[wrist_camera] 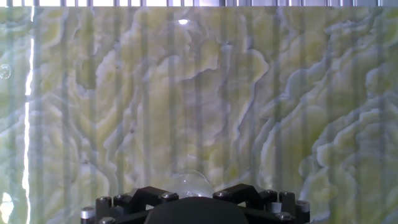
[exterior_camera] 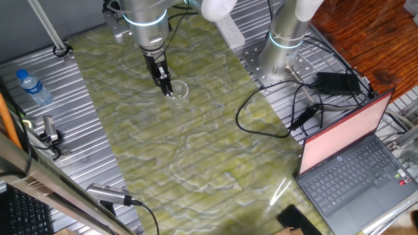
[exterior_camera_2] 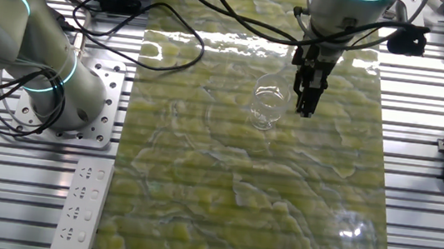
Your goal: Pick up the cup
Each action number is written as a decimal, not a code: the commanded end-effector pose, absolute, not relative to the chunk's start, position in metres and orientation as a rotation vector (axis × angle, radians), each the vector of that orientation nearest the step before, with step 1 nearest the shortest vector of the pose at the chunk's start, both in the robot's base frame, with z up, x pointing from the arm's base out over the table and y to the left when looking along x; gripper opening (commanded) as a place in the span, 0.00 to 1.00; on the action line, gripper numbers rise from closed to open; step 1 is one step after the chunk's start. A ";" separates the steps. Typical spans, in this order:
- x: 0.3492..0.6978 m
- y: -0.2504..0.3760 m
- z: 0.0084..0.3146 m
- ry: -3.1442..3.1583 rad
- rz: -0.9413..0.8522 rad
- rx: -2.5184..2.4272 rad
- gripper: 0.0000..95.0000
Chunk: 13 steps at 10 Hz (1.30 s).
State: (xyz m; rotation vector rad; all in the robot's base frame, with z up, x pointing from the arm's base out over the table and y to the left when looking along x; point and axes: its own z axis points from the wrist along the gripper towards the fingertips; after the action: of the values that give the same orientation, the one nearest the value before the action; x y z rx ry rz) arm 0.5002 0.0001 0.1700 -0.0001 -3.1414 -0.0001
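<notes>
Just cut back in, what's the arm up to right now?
The arm has its gripper at the clear cup on the green marbled mat. In the other fixed view the fingers hang right beside the cup, at its rim. Whether they hold it, or whether the cup is off the mat, cannot be told. The hand view shows only a faint curved rim close to the gripper. The water bottle lies off to the side, untouched.

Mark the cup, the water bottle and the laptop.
cup [exterior_camera_2: 266, 107]: the other fixed view, on its clear side wall.
water bottle [exterior_camera: 34, 87]: one fixed view, on its body below the blue cap.
laptop [exterior_camera: 346, 134]: one fixed view, on its lit screen.
</notes>
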 end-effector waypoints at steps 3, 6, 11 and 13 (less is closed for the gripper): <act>0.500 0.000 0.170 -3.147 0.075 0.337 0.00; 0.499 0.000 0.170 -3.144 0.076 0.361 0.00; 0.498 0.000 0.168 -3.144 0.076 0.360 0.00; 0.499 0.000 0.166 -3.145 0.078 0.355 0.00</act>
State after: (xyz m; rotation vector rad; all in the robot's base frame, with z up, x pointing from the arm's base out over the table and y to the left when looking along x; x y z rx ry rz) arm 0.4985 -0.0002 0.1660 0.3551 -3.1458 0.0788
